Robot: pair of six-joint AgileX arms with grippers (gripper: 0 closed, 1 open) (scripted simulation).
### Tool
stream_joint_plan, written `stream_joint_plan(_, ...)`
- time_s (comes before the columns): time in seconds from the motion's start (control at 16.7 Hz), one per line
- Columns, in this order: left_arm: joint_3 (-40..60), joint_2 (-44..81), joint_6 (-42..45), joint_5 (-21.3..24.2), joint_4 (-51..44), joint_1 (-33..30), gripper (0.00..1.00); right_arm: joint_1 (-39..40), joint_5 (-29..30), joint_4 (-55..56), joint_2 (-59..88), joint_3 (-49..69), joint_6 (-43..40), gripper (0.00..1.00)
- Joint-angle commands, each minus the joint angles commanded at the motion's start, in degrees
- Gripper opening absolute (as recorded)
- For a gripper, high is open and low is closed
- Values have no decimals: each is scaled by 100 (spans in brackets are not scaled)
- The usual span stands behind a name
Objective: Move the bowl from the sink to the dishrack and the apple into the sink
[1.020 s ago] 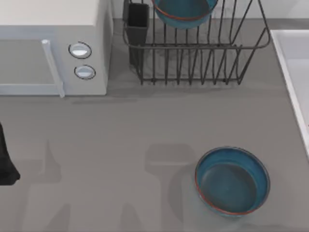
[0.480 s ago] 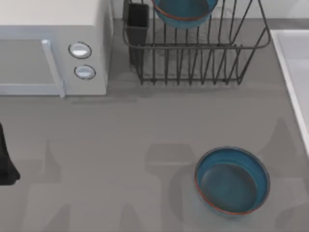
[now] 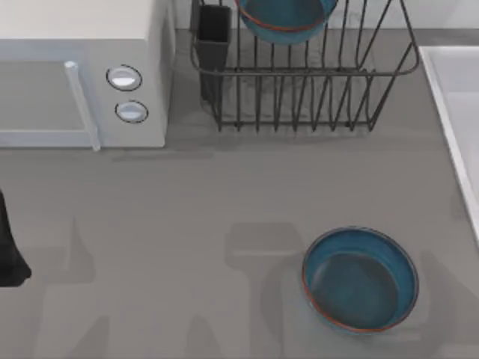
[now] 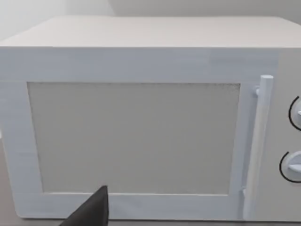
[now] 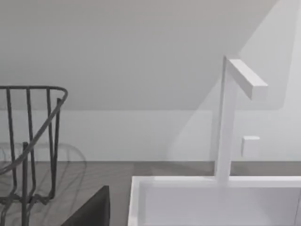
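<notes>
One teal-blue bowl [image 3: 286, 19] with a reddish rim stands in the black wire dishrack [image 3: 299, 97] at the back, beside its dark utensil cup [image 3: 214, 34]. An identical bowl [image 3: 359, 278] sits upright on the table, front right of centre. The pale sink [image 3: 460, 82] lies along the right edge. In the right wrist view its rim [image 5: 211, 181] is close ahead, with the dishrack's end [image 5: 28, 141] beside it. A dark part of my right gripper [image 5: 91, 212] shows there. My left arm [image 3: 7, 247] is parked at the left edge, its gripper [image 4: 91, 212] facing the microwave. The apple is out of view.
A white microwave [image 3: 75, 67] with two knobs and a bar handle stands at the back left, its door [image 4: 136, 136] close in front of the left wrist. A white faucet [image 5: 228, 117] rises behind the sink. Open grey tabletop stretches across the middle and front left.
Faint shadows on the table's right side have shifted and faded. Both bowls and the left arm have not moved.
</notes>
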Motion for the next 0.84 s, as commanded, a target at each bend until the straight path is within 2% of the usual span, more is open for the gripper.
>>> stream_joint_plan(0.24, 0, 0, 0, 0, 0, 0, 100, 570, 540, -1940, -2554, -577, -6, 100)
stream_joint_plan(0.42, 0, 0, 0, 0, 0, 0, 100, 935, 885, -3083, -3939, -872, -39, 100)
stream_joint_plan(0.6, 0, 0, 0, 0, 0, 0, 100, 1193, 1127, -3824, -4780, -1032, -82, 100)
stream_joint_plan(0.84, 0, 0, 0, 0, 0, 0, 100, 1288, 1217, -4079, -5074, -1076, -103, 100)
